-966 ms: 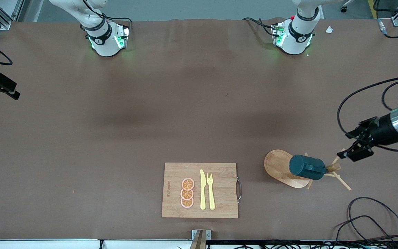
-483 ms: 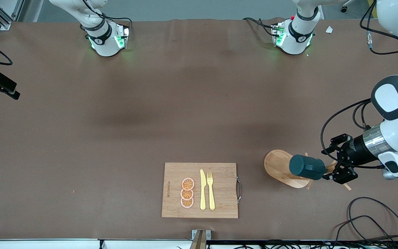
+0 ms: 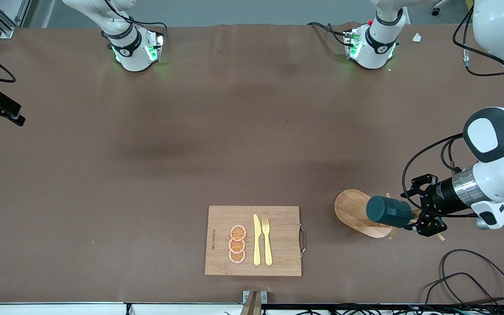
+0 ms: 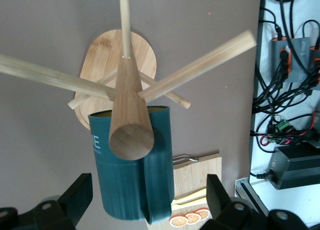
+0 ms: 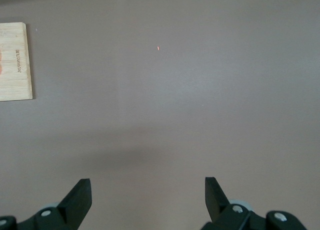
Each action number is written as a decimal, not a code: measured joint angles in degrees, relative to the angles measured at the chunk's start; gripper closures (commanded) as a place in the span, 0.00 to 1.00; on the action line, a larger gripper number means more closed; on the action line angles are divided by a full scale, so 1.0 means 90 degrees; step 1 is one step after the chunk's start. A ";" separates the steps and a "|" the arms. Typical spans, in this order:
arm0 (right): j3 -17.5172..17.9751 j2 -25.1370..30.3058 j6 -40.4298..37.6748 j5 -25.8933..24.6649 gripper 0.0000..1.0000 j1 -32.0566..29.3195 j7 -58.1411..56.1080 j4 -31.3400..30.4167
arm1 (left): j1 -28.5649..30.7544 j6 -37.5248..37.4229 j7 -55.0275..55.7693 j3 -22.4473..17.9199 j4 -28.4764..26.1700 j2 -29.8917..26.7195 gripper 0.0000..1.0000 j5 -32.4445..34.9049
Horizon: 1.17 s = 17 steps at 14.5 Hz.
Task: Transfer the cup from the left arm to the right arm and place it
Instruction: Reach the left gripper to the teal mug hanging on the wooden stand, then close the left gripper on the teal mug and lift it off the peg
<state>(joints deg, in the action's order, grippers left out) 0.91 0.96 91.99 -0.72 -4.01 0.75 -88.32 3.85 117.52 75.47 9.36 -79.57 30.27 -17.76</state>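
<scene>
The left gripper stands spread wide at the top of the peg stand, its fingers flanking the cup without touching it. The cup (teal, handle showing) hangs on a peg, toward the left arm's end of the table, beside the board. The right gripper waits, fingers apart, over bare table.

The left gripper is up at the cup on the peg stand, fingers wide apart; the right gripper waits over the table, fingers apart
</scene>
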 measured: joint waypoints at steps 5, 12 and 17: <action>-0.0001 0.0000 0.0000 0.0000 0.00 0.0000 0.0000 0.0000 | -0.0091 0.0000 0.0008 0.0034 0.0001 0.0186 0.00 -0.0001; -0.0005 0.0000 -0.0001 0.0000 0.00 0.0000 0.0000 0.0000 | -0.0117 0.0000 0.0008 0.0035 0.0002 0.0417 0.01 -0.0001; -0.0008 0.0000 -0.0001 0.0000 0.00 0.0000 0.0000 0.0000 | -0.0116 0.0000 0.0009 0.0036 0.0007 0.0460 0.27 -0.0001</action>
<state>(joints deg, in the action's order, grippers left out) 0.84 0.96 91.98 -0.72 -4.01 0.75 -88.32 2.81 117.53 75.55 9.69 -79.51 34.41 -17.77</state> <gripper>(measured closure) 0.000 0.088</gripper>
